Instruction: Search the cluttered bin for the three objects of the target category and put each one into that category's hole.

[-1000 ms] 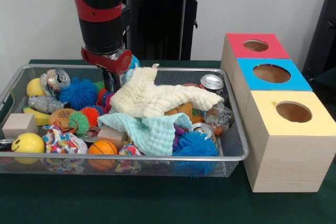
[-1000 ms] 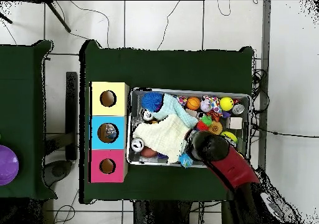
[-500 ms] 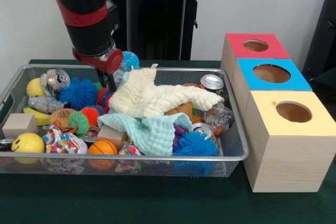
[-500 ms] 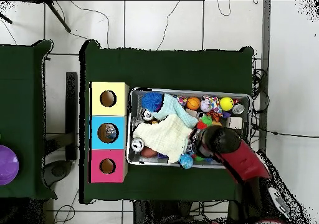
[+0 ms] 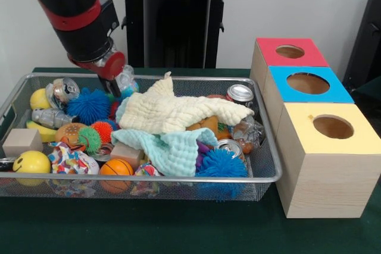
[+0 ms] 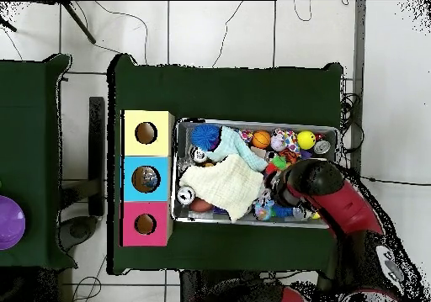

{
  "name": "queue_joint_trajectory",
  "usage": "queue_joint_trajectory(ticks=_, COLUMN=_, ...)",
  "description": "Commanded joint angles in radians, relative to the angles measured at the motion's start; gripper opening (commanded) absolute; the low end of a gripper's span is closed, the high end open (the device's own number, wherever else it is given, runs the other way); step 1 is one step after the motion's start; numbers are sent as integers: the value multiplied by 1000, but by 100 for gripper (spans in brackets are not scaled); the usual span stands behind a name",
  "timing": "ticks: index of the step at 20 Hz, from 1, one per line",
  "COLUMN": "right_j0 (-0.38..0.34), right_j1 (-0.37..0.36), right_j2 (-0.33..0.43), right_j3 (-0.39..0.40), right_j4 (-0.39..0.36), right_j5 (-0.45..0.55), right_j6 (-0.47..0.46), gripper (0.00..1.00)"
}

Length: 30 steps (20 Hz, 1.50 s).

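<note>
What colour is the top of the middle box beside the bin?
Blue, with a round hole in it; the middle box shows best in the front view.

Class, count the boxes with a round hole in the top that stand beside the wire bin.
3, in a row beside the bin: yellow-topped box nearest the camera, blue-topped box in the middle, red-topped box farthest back. None looks hidden.

You have a wire-mesh metal bin holding two soft, crinkled cloths, cream and pale teal, among shiny metal cans and bristly rubbery balls. The wood block at its left edge looks bare and matt. The boxes along its right edge show pale wood grain under flat painted tops, on a matt green table.
</note>
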<state>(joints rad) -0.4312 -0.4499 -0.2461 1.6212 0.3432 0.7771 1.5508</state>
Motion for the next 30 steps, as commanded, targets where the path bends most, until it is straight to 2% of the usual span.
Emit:
queue_joint_trajectory(ticks=1, right_j0=34, right_j1=28, right_j2=-4, right_j3=-87, right_j4=37, right_j5=97, right_j6=335, gripper=0)
queue_joint_trajectory(ticks=6, right_j0=46, right_j1=13, right_j2=-13, right_j3=-49, right_j4=38, right_j5=36, right_j6=341, gripper=0)
queue_joint_trajectory(ticks=12, right_j0=155, right_j1=4, right_j2=-72, right_j3=-24, right_j4=7, right_j5=-55, right_j6=417, gripper=0)
queue_joint_trajectory(ticks=15, right_j0=187, right_j1=7, right_j2=-83, right_j3=-1, right_j4=-6, right_j5=-144, right_j6=414, gripper=0)
queue_joint_trajectory(ticks=18, right_j0=222, right_j1=22, right_j2=-115, right_j3=-24, right_j4=-7, right_j5=-152, right_j6=444, gripper=0)
queue_joint_trajectory(ticks=22, right_j0=291, right_j1=44, right_j2=-189, right_j3=-95, right_j4=10, right_j5=-49, right_j6=539, gripper=0)
queue_joint_trajectory(ticks=30, right_j0=371, right_j1=79, right_j2=-247, right_j3=-187, right_j4=54, right_j5=98, right_j6=698, gripper=0)
